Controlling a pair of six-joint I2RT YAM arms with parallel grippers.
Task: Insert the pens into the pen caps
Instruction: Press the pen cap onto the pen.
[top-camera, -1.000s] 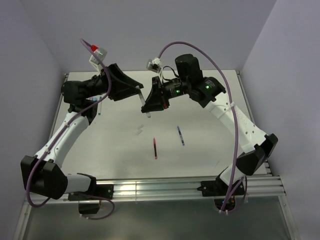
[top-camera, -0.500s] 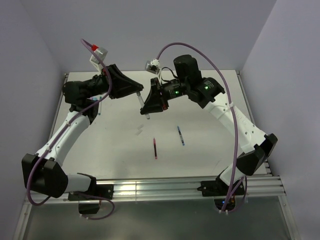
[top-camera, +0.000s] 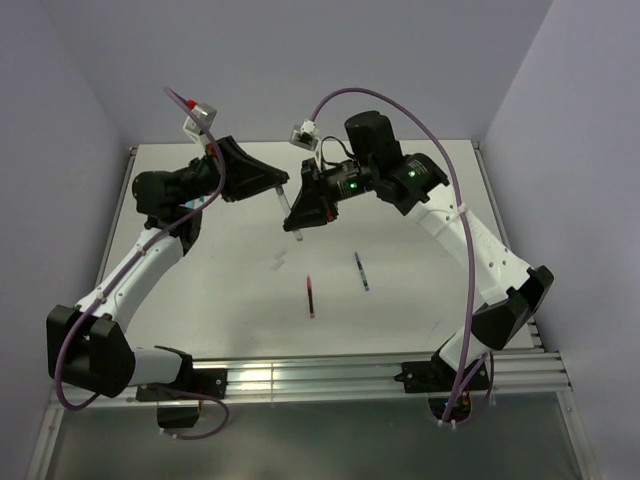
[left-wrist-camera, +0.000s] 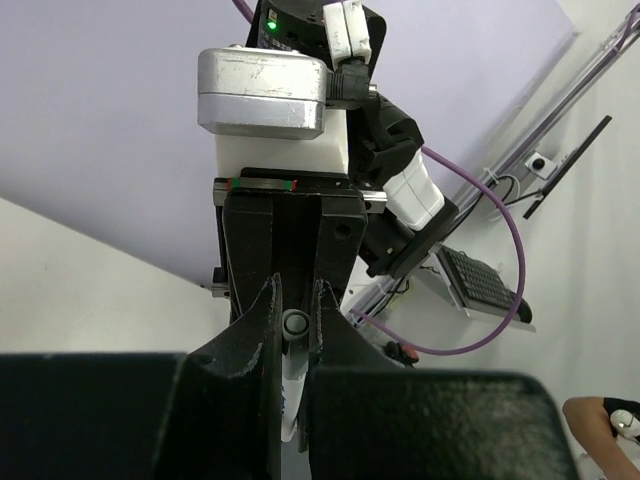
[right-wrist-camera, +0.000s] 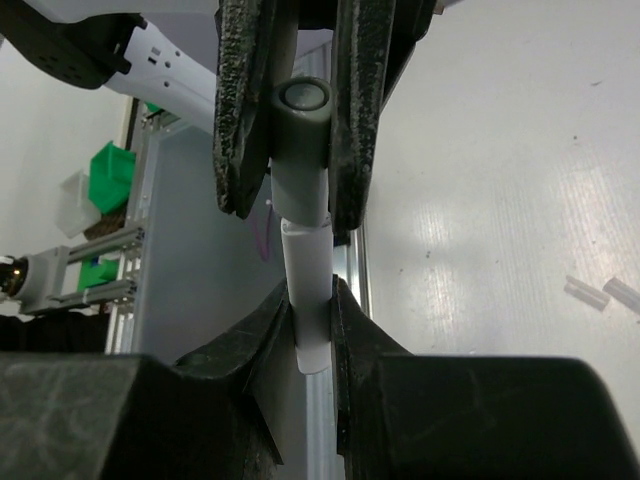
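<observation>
Since a second ago the left claw (left-wrist-camera: 296, 298) has drawn in from a wide spread, and its fingers now press on both sides of the grey cap (right-wrist-camera: 303, 140). The right claw (right-wrist-camera: 310, 296) has not changed: it pinches the white pen (right-wrist-camera: 308, 258) partway along its barrel.

From the right wrist camera I see cap and pen in one straight line. The cap sits between the left claw's fingers and the pen's end meets the cap's lower edge just beyond the right claw's fingertips. I cannot tell how far the pen reaches inside the cap.

From above, both claws meet tip to tip in the air over the far half of the table (top-camera: 420, 270), about midway between its left and right edges.

On the table, nearer the near edge, the red pen (top-camera: 311, 297) and the dark blue pen (top-camera: 361, 271) lie apart from each other. Two pale caps (top-camera: 278, 262) lie close together between the red pen and the claws.
</observation>
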